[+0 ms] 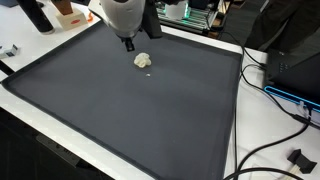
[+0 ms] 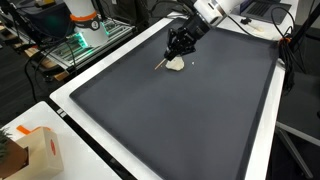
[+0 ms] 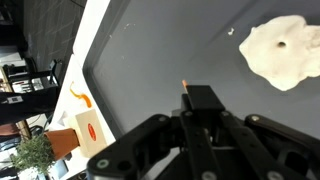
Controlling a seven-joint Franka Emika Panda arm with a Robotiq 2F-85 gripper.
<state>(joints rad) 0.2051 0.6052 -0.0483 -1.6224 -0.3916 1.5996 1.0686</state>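
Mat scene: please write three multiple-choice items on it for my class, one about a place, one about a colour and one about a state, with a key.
1. Where does the lump lie?
A on the mat
B in a bowl
C on a shelf

2. What colour is the mat?
A red
B dark grey
C yellow

3. How is the pincer?
A wide open and empty
B shut on a stick
C out of sight

Key:
1 A: the lump rests on the mat's surface in every view.
2 B: the mat looks dark grey in all three views.
3 B: the wrist view shows the thin stick clamped in the pincer, its tip pointing out over the mat.
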